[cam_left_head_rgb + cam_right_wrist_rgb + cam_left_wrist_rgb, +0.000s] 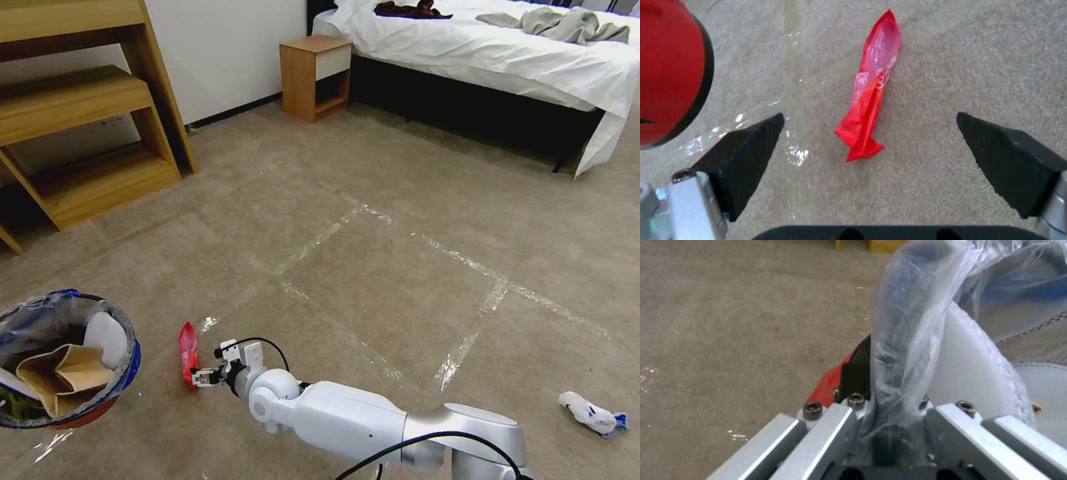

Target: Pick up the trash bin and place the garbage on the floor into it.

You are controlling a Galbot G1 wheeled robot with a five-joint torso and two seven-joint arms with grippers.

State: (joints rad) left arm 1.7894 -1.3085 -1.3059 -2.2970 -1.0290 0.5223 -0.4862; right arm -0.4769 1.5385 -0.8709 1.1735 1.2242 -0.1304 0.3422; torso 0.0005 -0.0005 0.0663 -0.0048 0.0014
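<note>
Trash bin [67,363], a small round bucket with a red base, a blue upper band and a crinkled translucent grey plastic liner, hangs at the lower left of the head view above the beige-brown short-pile carpet [373,200], which is crossed by shiny clear tape strips [460,353]. Inside the bin sit a tan paper bag [63,377] and a white flat slipper [107,337]. In the left wrist view the left gripper [889,426] is closed on the bin's rim, with the bagged edge pinched between its fingers and the red wall just beside them. The white right arm [373,420] reaches in from the lower right of the head view, and the right gripper [200,378] hovers low over the carpet just beside the bin. Its black wedge-shaped pads [746,156] are spread wide apart and hold nothing. Between them on the carpet lies a long, crumpled red wrapper [871,90], its near end roughly midway between the pads. Well apart from it, at the lower right of the head view, a crumpled white tissue with a blue patch [592,413] lies on the carpet.
</note>
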